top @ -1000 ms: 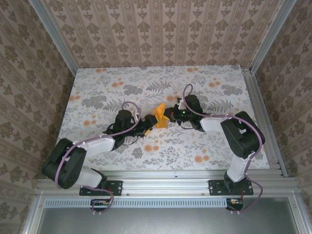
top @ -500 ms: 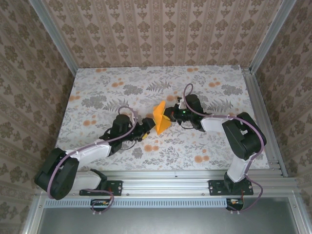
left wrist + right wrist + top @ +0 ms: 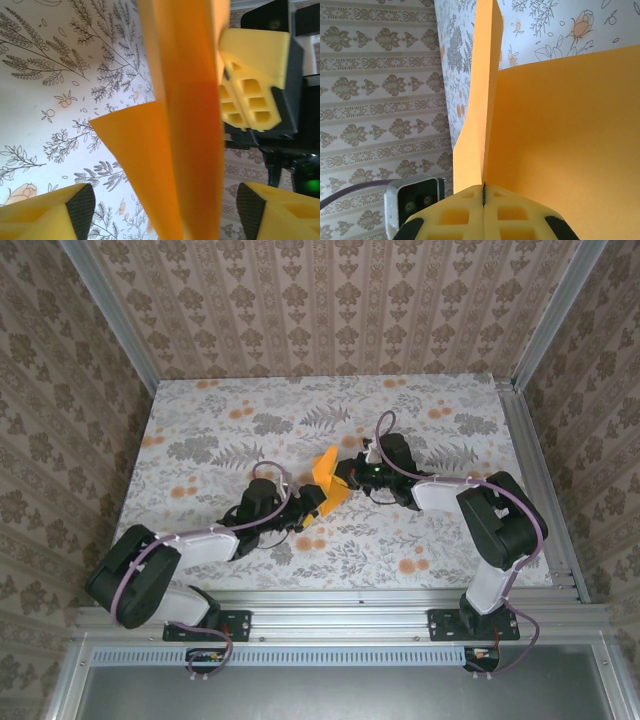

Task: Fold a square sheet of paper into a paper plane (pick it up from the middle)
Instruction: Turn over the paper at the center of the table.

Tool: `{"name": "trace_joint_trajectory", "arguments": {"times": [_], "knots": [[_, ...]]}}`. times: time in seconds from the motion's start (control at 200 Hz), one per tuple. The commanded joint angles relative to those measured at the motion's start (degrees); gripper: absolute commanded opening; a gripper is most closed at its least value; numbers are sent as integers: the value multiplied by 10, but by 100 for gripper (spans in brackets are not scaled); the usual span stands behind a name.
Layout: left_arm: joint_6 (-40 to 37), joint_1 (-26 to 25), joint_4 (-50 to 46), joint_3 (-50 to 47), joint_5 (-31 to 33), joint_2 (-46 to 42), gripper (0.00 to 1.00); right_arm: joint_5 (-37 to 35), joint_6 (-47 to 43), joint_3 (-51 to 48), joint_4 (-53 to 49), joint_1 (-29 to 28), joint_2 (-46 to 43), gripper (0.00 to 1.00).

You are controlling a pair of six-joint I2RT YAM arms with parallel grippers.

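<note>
Read the right gripper [image 3: 483,194] as pinched fully shut on an edge of the square sheet of paper [image 3: 560,130], folded layers rising straight out from between its pads. Find the same sheet held up off the floral table [image 3: 200,430], standing edge-on inside the gap of the left gripper [image 3: 165,212]: jaws spread wide, one pad on each side, both apparently clear of the paper. Treat the step in hand as a mid-fold regrasp, probably early to middle in the folding sequence. Next, centre the left jaws across the doubled layers just beside the right pinch, then close gently to avoid crumpling. Do not release the right pinch before seating the left grip.
</note>
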State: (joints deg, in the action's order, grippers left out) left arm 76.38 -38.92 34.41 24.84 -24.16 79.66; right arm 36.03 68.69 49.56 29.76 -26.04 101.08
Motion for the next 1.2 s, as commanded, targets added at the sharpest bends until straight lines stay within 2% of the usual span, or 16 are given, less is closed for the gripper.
{"name": "trace_joint_trajectory", "arguments": {"times": [0.0,0.18,0.695,1.0,1.115,1.195], "knots": [[5,0,39,27,-4,11,70,-4,12,-4,18,-4,-23,0],[3,8,47,36,-16,24,50,-4,13,-10,22,-6,-24,0],[-19,29,9,42,-32,6,16,-3,15,-4,24,-6,-10,0],[-30,38,-3,43,-40,5,10,-4,11,-4,22,-6,-5,0],[-36,46,-9,42,-44,0,9,-2,7,-3,19,-6,-2,5],[-47,53,-26,45,-47,-8,8,-5,-2,-4,8,-4,-7,13]]}}
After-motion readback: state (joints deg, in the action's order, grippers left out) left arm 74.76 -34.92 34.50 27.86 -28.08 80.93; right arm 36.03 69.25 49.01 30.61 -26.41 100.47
